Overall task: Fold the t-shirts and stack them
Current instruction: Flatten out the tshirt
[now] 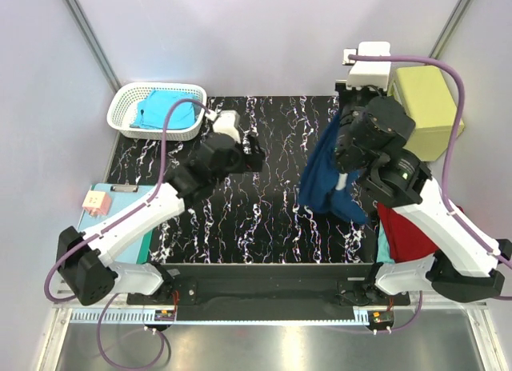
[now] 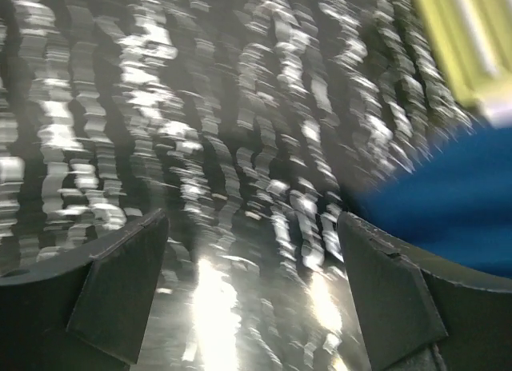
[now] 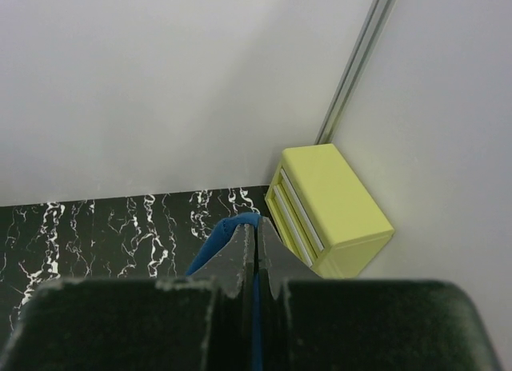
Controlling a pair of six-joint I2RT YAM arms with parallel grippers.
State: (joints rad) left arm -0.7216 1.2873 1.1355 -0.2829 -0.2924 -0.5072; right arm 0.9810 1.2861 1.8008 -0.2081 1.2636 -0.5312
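Navy tee [image 1: 320, 177] in R fingers [image 3: 237, 267]

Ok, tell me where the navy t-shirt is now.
Top view, right side: the navy t-shirt hangs pinched in the right gripper over the marbled table, left of the red t-shirt.

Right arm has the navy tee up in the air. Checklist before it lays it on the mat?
1. Right jaws shut on navy tee: ok.
2. Left jaws open and empty, near the tee: ok.
3. Tee hanging flat: not ok, bunched.
4. Tee's lower edge off the mat: cannot tell.
5. Mat middle bare for the lay-down: ok.
6. Red tee outside that area, at the right edge: ok.
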